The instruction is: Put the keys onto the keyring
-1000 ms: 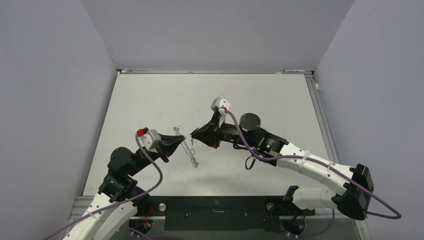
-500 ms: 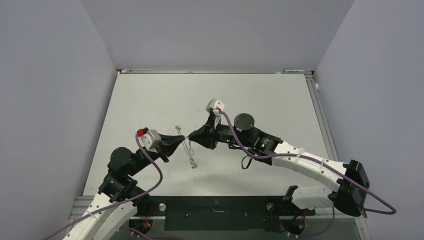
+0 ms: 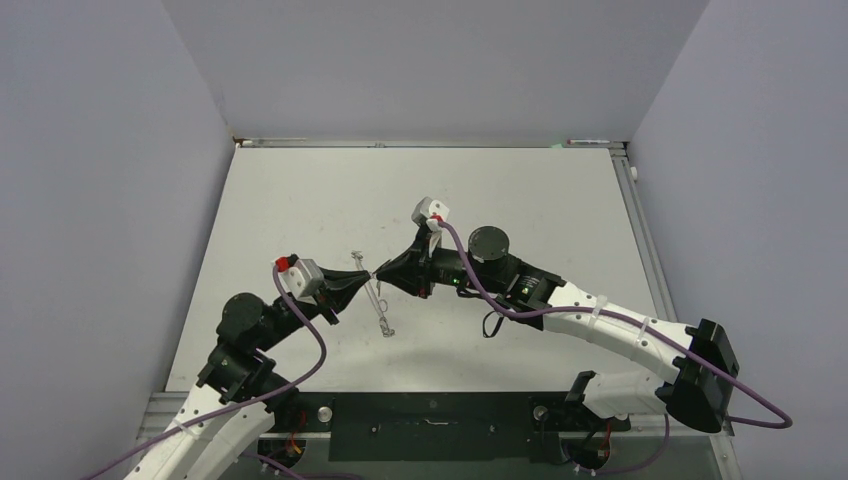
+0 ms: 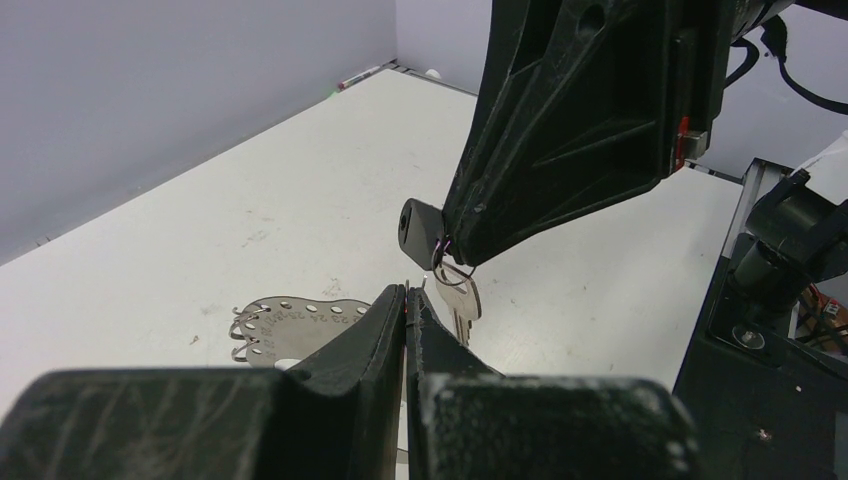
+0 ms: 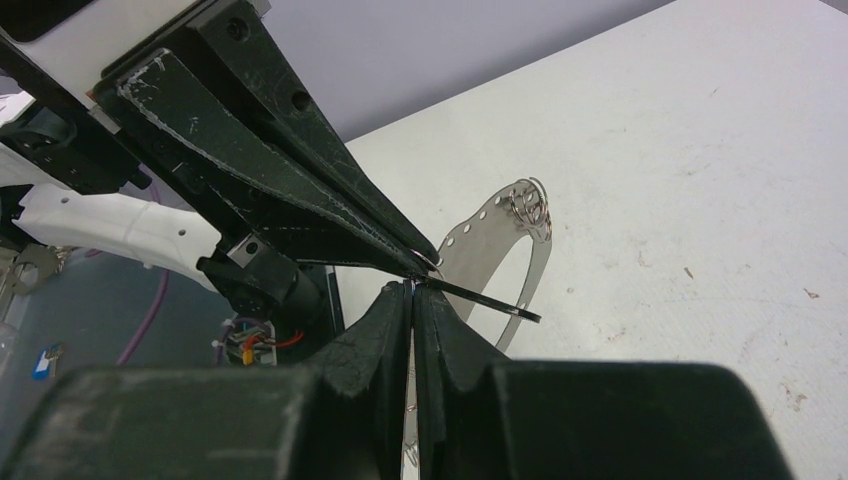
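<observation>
The keyring (image 3: 380, 308) is held on edge above the white table between my two grippers. In the left wrist view it is a flat silver band with small holes and small loops (image 4: 290, 318). My left gripper (image 4: 406, 292) is shut on its thin upper edge. My right gripper (image 5: 412, 290) is shut on the key. The key's black head (image 4: 420, 228) sticks out of the right fingertips and its silver blade (image 4: 462, 300) hangs below on a small ring. The two grippers' tips nearly touch (image 3: 373, 277). The keyring also shows in the right wrist view (image 5: 495, 235).
The white table (image 3: 520, 190) is boxed in by grey walls at the back and both sides. A metal rail (image 3: 640, 230) runs along its right edge. The black base plate (image 3: 430, 420) lies at the near edge between the arm mounts.
My right gripper has moved left with the key until its tip meets the left gripper's tip at the keyring. Over the last half second almost nothing has moved.
</observation>
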Controlling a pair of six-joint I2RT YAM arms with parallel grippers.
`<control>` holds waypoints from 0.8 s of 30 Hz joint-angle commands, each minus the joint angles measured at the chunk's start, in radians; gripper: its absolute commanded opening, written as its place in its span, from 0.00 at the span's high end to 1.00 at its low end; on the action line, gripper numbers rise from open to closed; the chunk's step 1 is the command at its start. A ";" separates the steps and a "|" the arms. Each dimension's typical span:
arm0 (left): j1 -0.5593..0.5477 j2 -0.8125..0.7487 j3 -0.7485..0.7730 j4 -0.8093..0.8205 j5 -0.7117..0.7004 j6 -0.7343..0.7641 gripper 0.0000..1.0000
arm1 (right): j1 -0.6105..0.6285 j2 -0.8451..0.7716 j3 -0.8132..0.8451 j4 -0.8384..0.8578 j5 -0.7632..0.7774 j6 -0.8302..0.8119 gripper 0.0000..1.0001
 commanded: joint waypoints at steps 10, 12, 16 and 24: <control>0.006 0.001 0.003 0.068 0.016 0.004 1.00 | 0.009 0.012 0.034 0.089 0.000 -0.010 0.95; 0.006 0.001 0.003 0.068 0.016 0.004 1.00 | 0.009 0.016 0.036 0.090 0.002 -0.008 0.95; 0.006 0.001 0.003 0.068 0.016 0.003 1.00 | 0.010 0.022 0.038 0.089 0.002 -0.006 0.95; 0.006 -0.004 0.001 0.069 0.014 0.003 1.00 | 0.012 0.034 0.039 0.077 0.020 -0.011 0.95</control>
